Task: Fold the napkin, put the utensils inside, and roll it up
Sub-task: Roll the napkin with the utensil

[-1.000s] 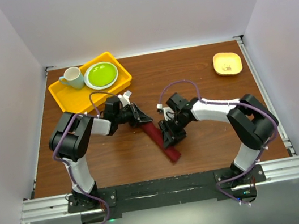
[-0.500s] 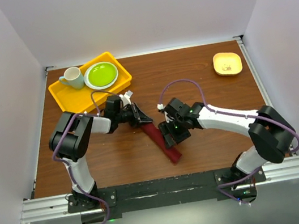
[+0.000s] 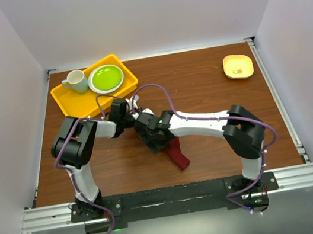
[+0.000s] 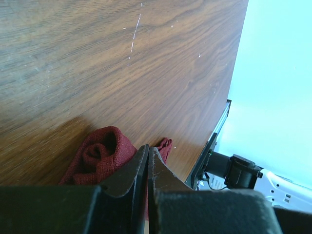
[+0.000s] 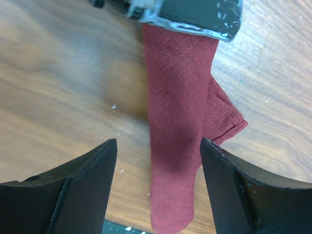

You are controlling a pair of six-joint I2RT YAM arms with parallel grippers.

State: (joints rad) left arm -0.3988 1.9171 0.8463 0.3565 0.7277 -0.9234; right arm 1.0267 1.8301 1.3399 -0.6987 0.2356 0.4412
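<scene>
The maroon napkin (image 3: pixel 178 156) lies rolled into a long tube on the wooden table, running diagonally. The right wrist view shows the tube (image 5: pixel 178 122) with a loose corner sticking out on its right. The left wrist view shows its coiled end (image 4: pixel 102 153). My left gripper (image 3: pixel 139 120) is shut at the tube's upper end, jaws together (image 4: pixel 147 149), apparently pinching a layer of cloth. My right gripper (image 3: pixel 155 139) hovers over the tube's upper half, open (image 5: pixel 158 142), with one finger on each side. The fork is hidden.
A yellow tray (image 3: pixel 68 98) at the back left holds a pale mug (image 3: pixel 76 81) and the green plate (image 3: pixel 105 77). A small yellow dish (image 3: pixel 237 66) sits at the back right. The table's near edge and black rail lie just below the roll.
My right arm has swung left along the roll, from its middle up to its upper half beside the left gripper. The left gripper and the roll have stayed put.
</scene>
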